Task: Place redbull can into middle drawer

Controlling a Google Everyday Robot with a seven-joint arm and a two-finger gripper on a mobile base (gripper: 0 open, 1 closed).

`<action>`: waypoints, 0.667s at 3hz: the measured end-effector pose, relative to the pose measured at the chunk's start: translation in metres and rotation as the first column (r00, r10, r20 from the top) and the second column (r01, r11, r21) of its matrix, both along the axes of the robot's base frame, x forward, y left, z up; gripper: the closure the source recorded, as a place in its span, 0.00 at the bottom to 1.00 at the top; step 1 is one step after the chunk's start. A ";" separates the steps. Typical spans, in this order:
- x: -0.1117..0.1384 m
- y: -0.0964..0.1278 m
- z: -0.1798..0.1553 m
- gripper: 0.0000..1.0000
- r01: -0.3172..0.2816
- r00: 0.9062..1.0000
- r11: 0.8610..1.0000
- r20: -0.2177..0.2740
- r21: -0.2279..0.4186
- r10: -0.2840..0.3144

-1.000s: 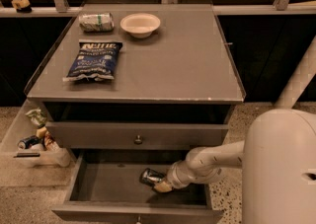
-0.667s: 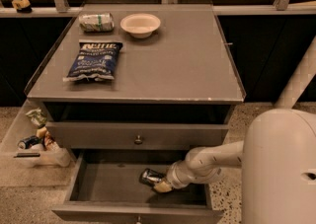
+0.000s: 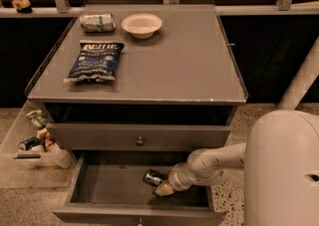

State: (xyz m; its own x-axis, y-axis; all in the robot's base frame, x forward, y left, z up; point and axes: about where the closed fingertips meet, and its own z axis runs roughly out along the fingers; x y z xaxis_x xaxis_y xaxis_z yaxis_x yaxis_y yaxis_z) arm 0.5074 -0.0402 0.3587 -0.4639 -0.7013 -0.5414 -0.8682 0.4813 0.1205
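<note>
- A clear bin (image 3: 31, 146) of odds and ends sat on the floor off the worktop's (image 3: 189, 65) left edge, outside the job.
- Near the far left corner of the worktop lay a silver can with green stripes (image 3: 96, 22). It was a look-alike and not the one wanted.
- A blue chip bag (image 3: 94, 61) lay flat along the left edge, and a pale bowl (image 3: 142, 24) stood by the far edge, both well apart from the work below.
- Under the front edge, the upper drawer (image 3: 99, 136) was closed, its knob (image 3: 139, 141) at mid-front.
- Below it the middle drawer (image 3: 107, 190) was pulled out, with its grey floor bare on the left side.
- The redbull can (image 3: 153, 177) was inside that drawer, right of centre, lying tilted with its dark end toward the left and low over or on the floor; which, I could not tell.
- The tool (image 3: 163, 188) was down in the drawer, touching or right beside the can's right end. It had let go of the can.
- The arm (image 3: 209, 165) reached in from the right, over the drawer's right wall.
- Judgement: the placing looked nearly finished. To do it well, the can should be resting on the floor after release. The tool should then lift straight up and out, clear of the upper drawer's front and without nudging the can into a roll.
</note>
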 end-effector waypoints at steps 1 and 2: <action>0.000 0.000 0.000 0.00 0.000 1.000 1.000 0.000 0.000 0.000; 0.000 0.000 0.000 0.00 0.000 1.000 1.000 0.000 0.000 0.000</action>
